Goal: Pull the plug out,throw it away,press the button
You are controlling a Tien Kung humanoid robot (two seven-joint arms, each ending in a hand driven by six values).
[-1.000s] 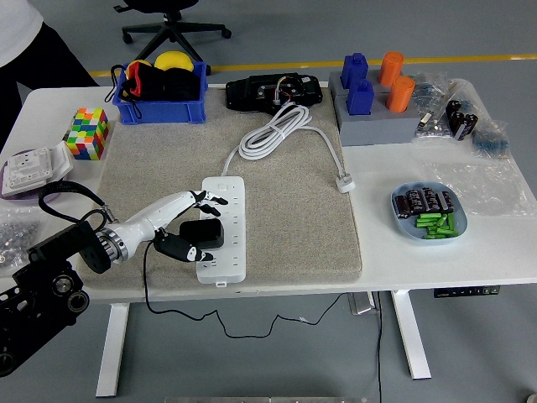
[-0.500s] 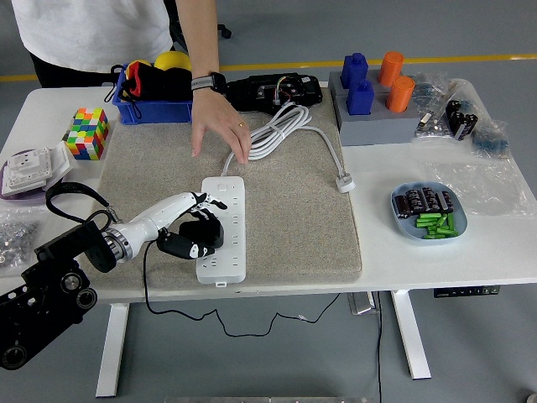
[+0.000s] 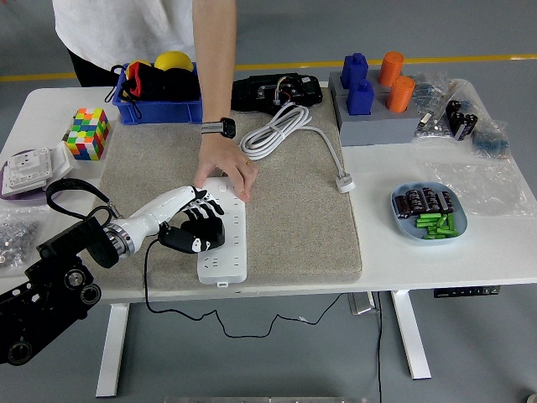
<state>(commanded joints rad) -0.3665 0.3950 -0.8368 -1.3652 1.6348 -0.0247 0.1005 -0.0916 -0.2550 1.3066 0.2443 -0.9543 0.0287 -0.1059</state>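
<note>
Head view, table [image 3: 436,260]: white, near edge along the bottom; bare room only at the right front.
Mat [image 3: 302,227]: grey, its right half free (coiled white cable [image 3: 277,130] at the far end).
Power strip [image 3: 225,243]: white, on the mat's middle front, just inside the edge.
Person's hand [image 3: 225,172]: now pressing the strip's far end; half a second ago it hovered above.
Left hand [image 3: 195,225]: fingers curled around the black plug [image 3: 204,235], seated in the strip.
</note>
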